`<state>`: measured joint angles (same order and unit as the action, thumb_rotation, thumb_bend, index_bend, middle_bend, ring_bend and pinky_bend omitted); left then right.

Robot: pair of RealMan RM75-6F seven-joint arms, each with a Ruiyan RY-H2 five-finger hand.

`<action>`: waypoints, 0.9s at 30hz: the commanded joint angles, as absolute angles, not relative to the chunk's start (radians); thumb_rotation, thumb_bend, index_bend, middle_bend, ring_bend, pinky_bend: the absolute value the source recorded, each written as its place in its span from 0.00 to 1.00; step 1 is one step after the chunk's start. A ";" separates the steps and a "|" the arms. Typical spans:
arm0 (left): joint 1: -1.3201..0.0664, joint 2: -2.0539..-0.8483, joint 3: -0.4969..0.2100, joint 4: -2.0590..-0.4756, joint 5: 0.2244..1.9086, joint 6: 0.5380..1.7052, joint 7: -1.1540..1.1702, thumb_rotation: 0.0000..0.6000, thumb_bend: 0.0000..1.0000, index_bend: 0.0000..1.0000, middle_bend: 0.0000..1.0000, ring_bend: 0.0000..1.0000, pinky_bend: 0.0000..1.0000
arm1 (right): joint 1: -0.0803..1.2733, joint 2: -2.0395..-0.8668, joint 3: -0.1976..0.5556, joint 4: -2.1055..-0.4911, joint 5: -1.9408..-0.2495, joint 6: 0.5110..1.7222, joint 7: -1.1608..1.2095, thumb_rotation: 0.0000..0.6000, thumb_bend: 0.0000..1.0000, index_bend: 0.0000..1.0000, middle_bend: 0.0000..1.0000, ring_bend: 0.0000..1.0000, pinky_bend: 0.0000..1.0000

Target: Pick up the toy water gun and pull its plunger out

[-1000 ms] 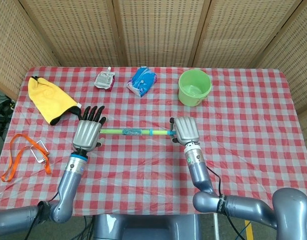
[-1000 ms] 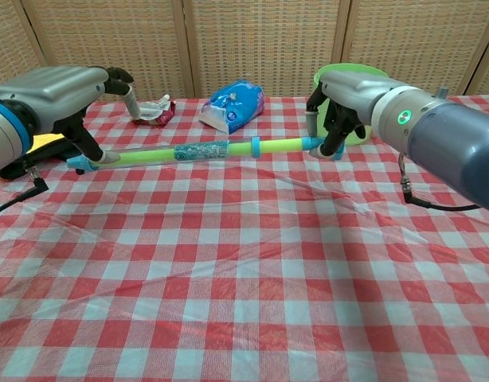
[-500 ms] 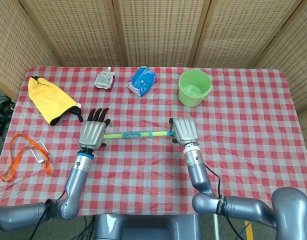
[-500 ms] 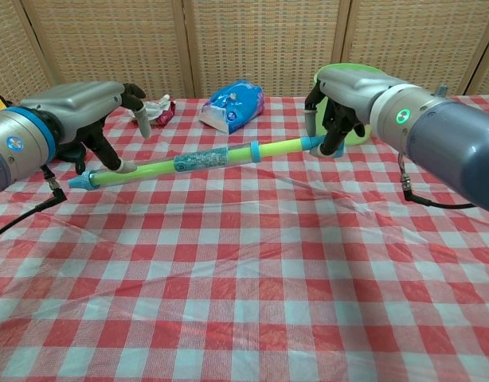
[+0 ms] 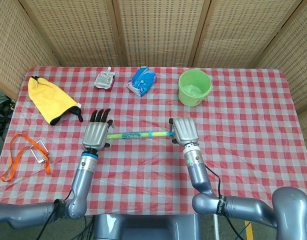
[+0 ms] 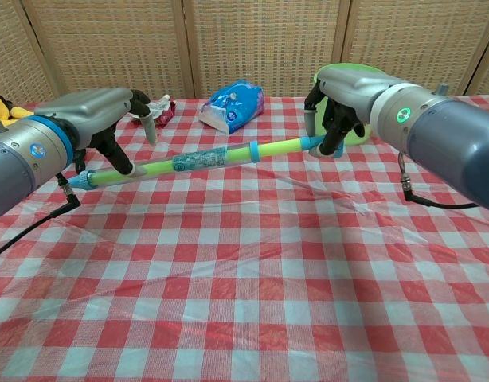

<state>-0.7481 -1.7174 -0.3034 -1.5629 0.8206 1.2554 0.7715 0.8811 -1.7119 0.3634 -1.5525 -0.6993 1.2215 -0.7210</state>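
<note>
Mid-frame in the head view, slung above the red-and-white checked tablecloth (image 5: 243, 125): long yellow-green tube water gun with blue ends and a printed blue label band (image 6: 198, 160), lettering too small to read. Grasped at its right end by the right hand (image 5: 184, 131), fingers curled around the blue tip. Left end under the left hand (image 5: 96, 134), thumb hooked beneath the tube in the chest view, dark fingertips (image 5: 100, 115) splayed forward; pinching or merely propping, impossible to tell. Along the upper edge: lime green plastic bucket (image 5: 194, 87), blue wipes packet (image 5: 142, 80) with unreadable print, small white-and-red pouch (image 5: 104, 79). Upper left: yellow cloth with black trim (image 5: 48, 99). Lower left: orange lanyard (image 5: 19, 156).
</note>
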 commanded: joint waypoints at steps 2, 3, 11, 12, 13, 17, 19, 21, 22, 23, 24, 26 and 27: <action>-0.755 -1.735 -0.303 -1.549 0.816 1.269 0.779 1.00 0.23 0.41 0.00 0.00 0.00 | 0.881 -1.710 0.364 -1.556 -0.693 1.220 -0.719 1.00 0.54 0.80 1.00 0.98 0.74; -0.757 -1.739 -0.302 -1.545 0.815 1.270 0.779 1.00 0.23 0.41 0.00 0.00 0.00 | 0.881 -1.709 0.364 -1.556 -0.693 1.220 -0.718 1.00 0.54 0.80 1.00 0.98 0.74; -0.764 -1.761 -0.296 -1.524 0.795 1.259 0.781 1.00 0.23 0.41 0.00 0.00 0.00 | 0.881 -1.708 0.361 -1.555 -0.687 1.219 -0.716 1.00 0.54 0.80 1.00 0.98 0.74; -0.765 -1.763 -0.294 -1.522 0.794 1.257 0.781 1.00 0.23 0.41 0.00 0.00 0.00 | 0.881 -1.708 0.361 -1.554 -0.686 1.219 -0.715 1.00 0.54 0.80 1.00 0.98 0.74; -0.765 -1.766 -0.291 -1.519 0.792 1.255 0.780 1.00 0.23 0.41 0.00 0.00 0.00 | 0.882 -1.709 0.362 -1.554 -0.687 1.220 -0.714 1.00 0.54 0.80 1.00 0.98 0.74; -0.765 -1.773 -0.282 -1.512 0.791 1.250 0.777 1.00 0.23 0.41 0.00 0.00 0.00 | 0.883 -1.711 0.365 -1.552 -0.695 1.225 -0.707 1.00 0.54 0.80 1.00 0.98 0.74; -0.766 -1.776 -0.279 -1.507 0.793 1.250 0.777 1.00 0.23 0.41 0.00 0.00 0.00 | 0.883 -1.712 0.365 -1.553 -0.698 1.227 -0.705 1.00 0.54 0.80 1.00 0.98 0.74; -0.766 -1.778 -0.279 -1.505 0.794 1.251 0.776 1.00 0.23 0.41 0.00 0.00 0.00 | 0.884 -1.712 0.365 -1.553 -0.701 1.228 -0.704 1.00 0.54 0.80 1.00 0.98 0.74; -0.767 -1.779 -0.279 -1.505 0.795 1.252 0.775 1.00 0.23 0.41 0.00 0.00 0.00 | 0.884 -1.712 0.365 -1.554 -0.703 1.229 -0.702 1.00 0.54 0.80 1.00 0.98 0.74; -0.768 -1.780 -0.280 -1.505 0.797 1.253 0.775 1.00 0.23 0.41 0.00 0.00 0.00 | 0.884 -1.713 0.366 -1.555 -0.704 1.230 -0.700 1.00 0.54 0.80 1.00 0.98 0.74; -0.769 -1.781 -0.280 -1.505 0.798 1.255 0.776 1.00 0.23 0.41 0.00 0.00 0.00 | 0.884 -1.713 0.366 -1.556 -0.706 1.230 -0.698 1.00 0.54 0.80 1.00 0.98 0.74; -0.771 -1.785 -0.280 -1.502 0.799 1.257 0.779 1.00 0.23 0.42 0.00 0.00 0.00 | 0.884 -1.714 0.365 -1.559 -0.707 1.230 -0.696 1.00 0.54 0.80 1.00 0.98 0.74; -0.773 -1.790 -0.280 -1.499 0.798 1.258 0.782 1.00 0.22 0.42 0.00 0.00 0.00 | 0.884 -1.714 0.364 -1.560 -0.705 1.229 -0.697 1.00 0.54 0.80 1.00 0.98 0.74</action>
<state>-0.7718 -1.7872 -0.2800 -1.5008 0.7986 1.2571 0.7800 0.8836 -1.7139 0.3647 -1.5596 -0.7060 1.2295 -0.6966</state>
